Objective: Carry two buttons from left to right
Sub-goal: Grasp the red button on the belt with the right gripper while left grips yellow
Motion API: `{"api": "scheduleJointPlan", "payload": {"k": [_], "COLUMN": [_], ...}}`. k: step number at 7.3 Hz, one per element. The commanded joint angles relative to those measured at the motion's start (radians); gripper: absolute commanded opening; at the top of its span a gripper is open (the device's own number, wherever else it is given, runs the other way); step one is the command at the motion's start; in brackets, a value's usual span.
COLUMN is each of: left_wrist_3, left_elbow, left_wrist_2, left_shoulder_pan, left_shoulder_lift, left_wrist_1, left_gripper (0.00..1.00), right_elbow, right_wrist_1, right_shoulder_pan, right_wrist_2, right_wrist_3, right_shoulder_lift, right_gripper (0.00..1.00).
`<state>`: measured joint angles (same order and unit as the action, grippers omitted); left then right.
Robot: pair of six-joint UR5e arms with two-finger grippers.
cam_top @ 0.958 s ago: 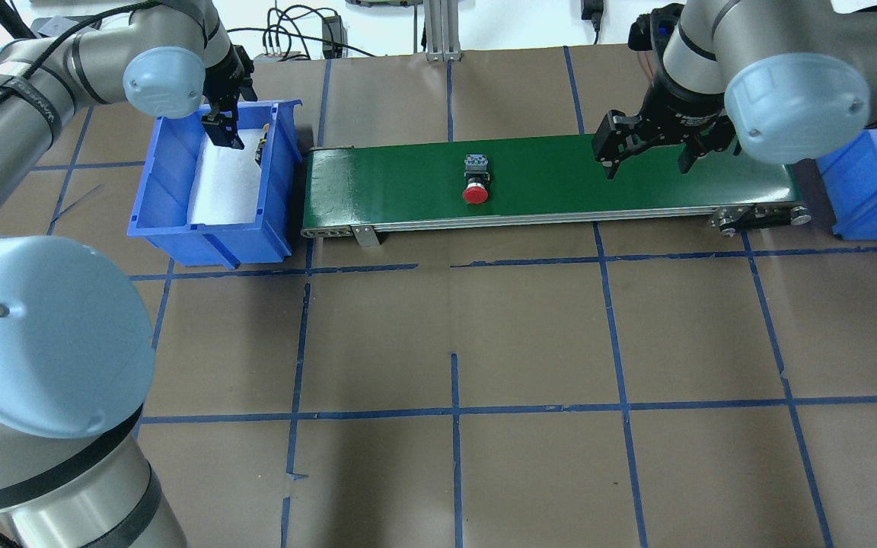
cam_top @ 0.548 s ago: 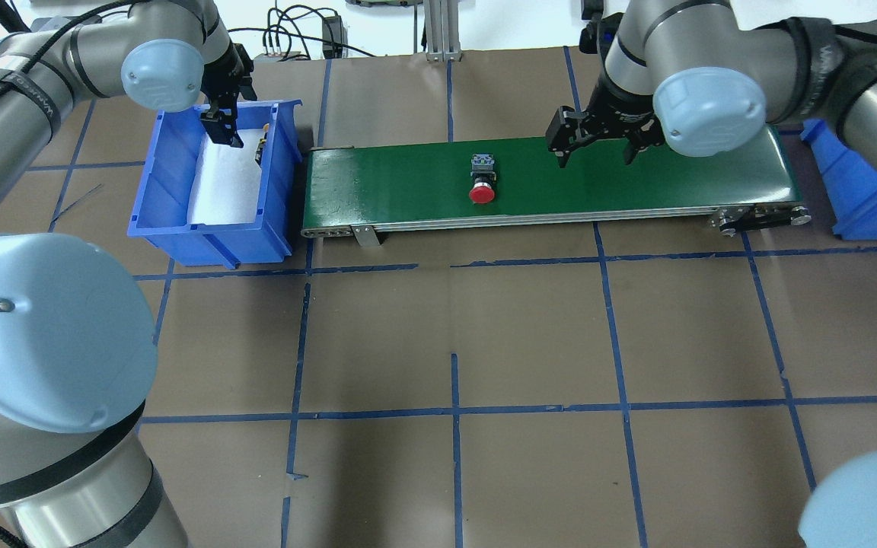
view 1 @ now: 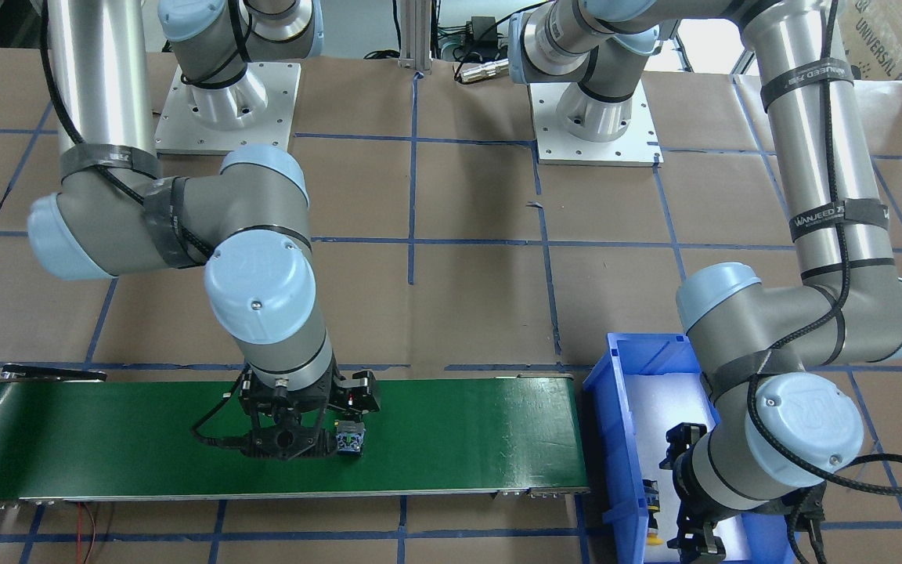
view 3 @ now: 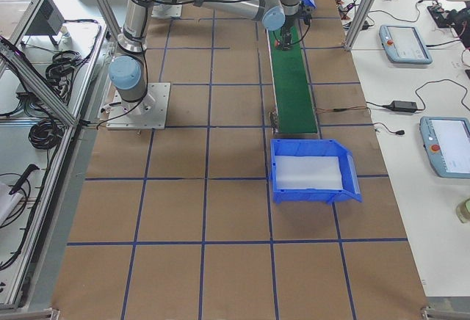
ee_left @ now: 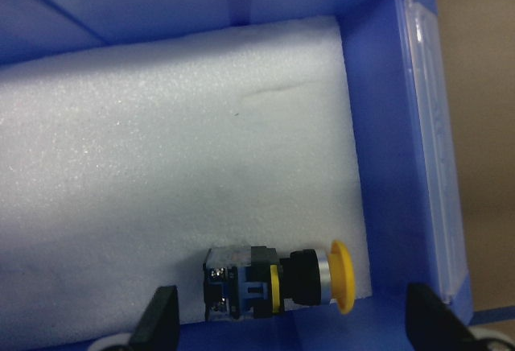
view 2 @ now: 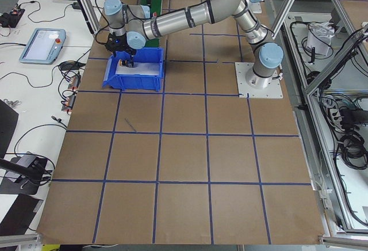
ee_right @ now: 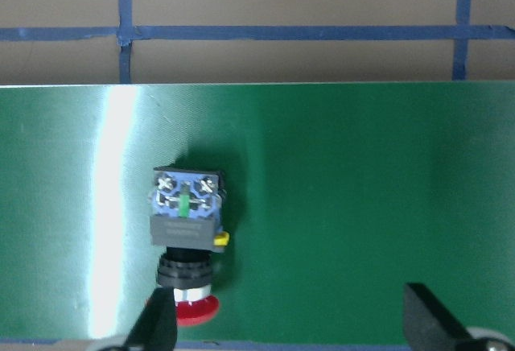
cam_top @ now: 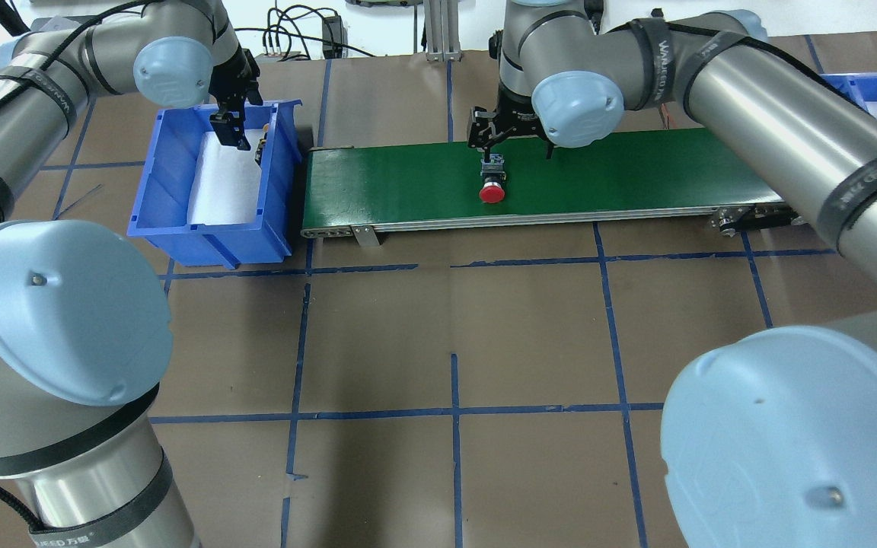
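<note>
Two buttons are found apart: the red button (cam_top: 492, 186) is laid on its side near the middle of the long green belt (cam_top: 636, 175), and the yellow button (ee_left: 273, 282) is laid on white foam (ee_left: 177, 166) near a corner of the blue bin (cam_top: 214, 236) at the belt's left end. Each is judged light, rigid and smooth-capped, so the squarer grey block or black collar is favoured for a hold. The right gripper (ee_right: 294, 323) is held spread above the red one and the left gripper (ee_left: 294, 319) spread above the yellow, though the fingertips are cut off at the wrist views' lower edges
</note>
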<state>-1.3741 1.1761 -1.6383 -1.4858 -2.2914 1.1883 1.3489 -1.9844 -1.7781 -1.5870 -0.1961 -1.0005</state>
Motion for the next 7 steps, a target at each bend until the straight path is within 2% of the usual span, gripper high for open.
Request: {"api": "scheduleJointPlan", "payload": {"k": [1,3,5,6,7], "left_wrist_3": [-0.042,-0.043,-0.043,-0.043,-0.043], "left_elbow": [-0.001,-0.004,-0.024,-0.029,-0.029], "left_wrist_2": [0.001,0.001,0.003,0.005,0.006], "left_shoulder_pan": [-0.001,-0.002,-0.002,-0.002,-0.002], "left_shoulder_lift": [-0.014,-0.036,-0.057,-0.063,-0.065], "left_wrist_1": [0.005,-0.005,-0.009,-0.007,-0.007], "left_gripper": [1.0,1.0,1.0,1.0,1.0], "right_elbow": [-0.065,-0.12,-0.12,-0.12,-0.114], "right_wrist_1": [0.001,0.002,0.004,0.004,0.004], "right_shoulder_pan": [-0.02,-0.008,0.002,0.006,0.009], "right_wrist_2": [-0.021,-0.021,-0.013,-0.005,-0.004], "right_wrist_3": [-0.045,-0.03,-0.002,0.007,0.027], "right_shoulder_lift": [0.066,0.106,0.117,0.122,0.12], "right_gripper": [0.99,0.96,0.83,0.65,0.31]}}
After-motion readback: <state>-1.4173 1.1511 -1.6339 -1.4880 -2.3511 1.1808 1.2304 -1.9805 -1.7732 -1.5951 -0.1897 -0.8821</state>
